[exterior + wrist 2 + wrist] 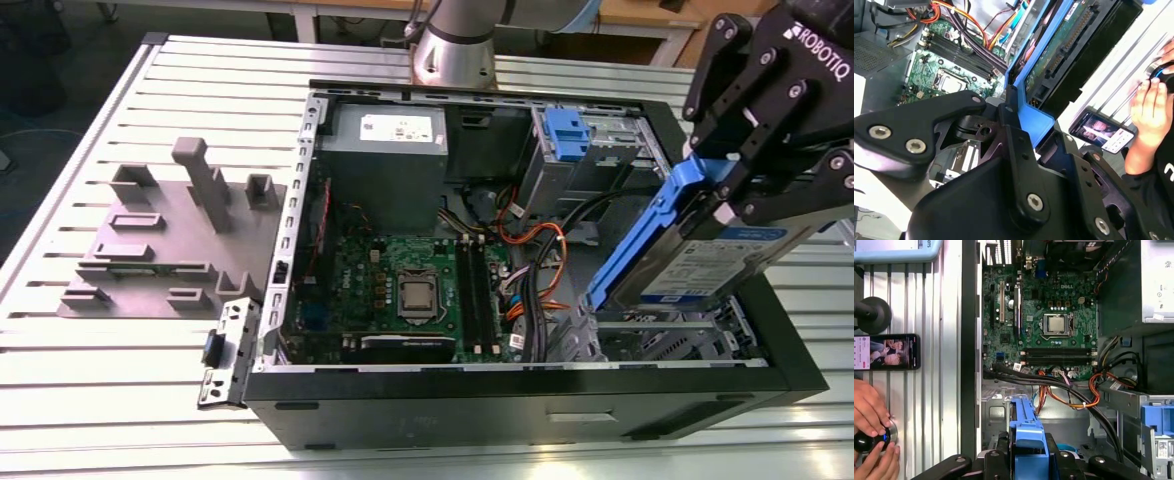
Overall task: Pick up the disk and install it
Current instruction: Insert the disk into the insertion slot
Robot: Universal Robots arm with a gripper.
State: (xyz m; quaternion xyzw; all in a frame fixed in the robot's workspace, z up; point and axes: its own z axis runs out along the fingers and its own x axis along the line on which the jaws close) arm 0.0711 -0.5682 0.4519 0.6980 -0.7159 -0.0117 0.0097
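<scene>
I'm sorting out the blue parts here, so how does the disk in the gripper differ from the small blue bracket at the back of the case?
The disk is clamped in the gripper and tilted above the open case; the blue bracket sits fixed in the case's rear bay. The disk has a silver body with a white-and-blue label inside its frame; the bracket is bare plastic. The disk is clearly larger. Both share the same blue plastic.

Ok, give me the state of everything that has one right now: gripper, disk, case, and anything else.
gripper: shut on the disk
disk: held tilted above the case's drive bay, not seated
computer case: side panel off, interior exposed
phone: screen lit, lying on the table
person's hand: resting on a round controller
</scene>
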